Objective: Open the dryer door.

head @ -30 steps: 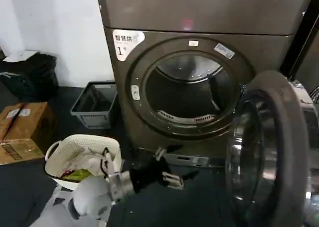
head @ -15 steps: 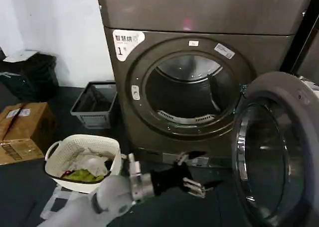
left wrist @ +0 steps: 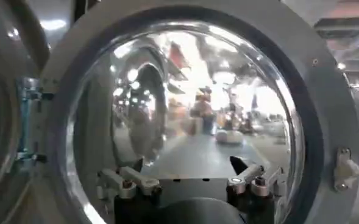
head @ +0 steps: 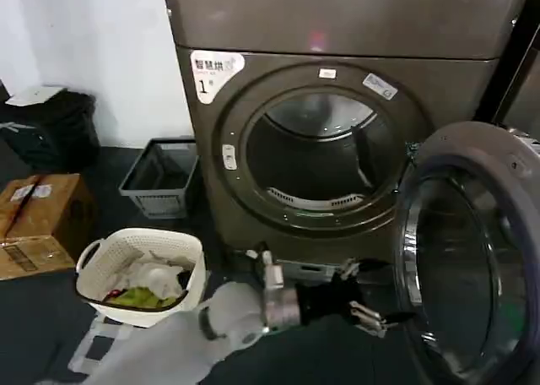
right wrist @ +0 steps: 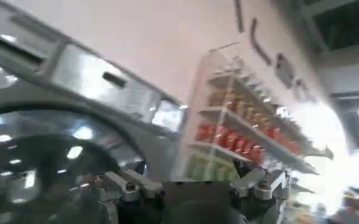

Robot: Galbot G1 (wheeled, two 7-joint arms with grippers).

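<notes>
Reaching left tool (head: 371,299), fingers spread, beside swung-open dryer door (head: 472,258).

Dryer door (head: 472,258) swung right of drum opening (head: 316,161); basket (head: 139,275) left.

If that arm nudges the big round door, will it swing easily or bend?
The dryer door probably swings rather than bends: it hangs open on a side hinge. Its thick frame and glass bowl suggest it is stiff and fairly heavy. The shiny chrome may be slippery for the left gripper.
</notes>
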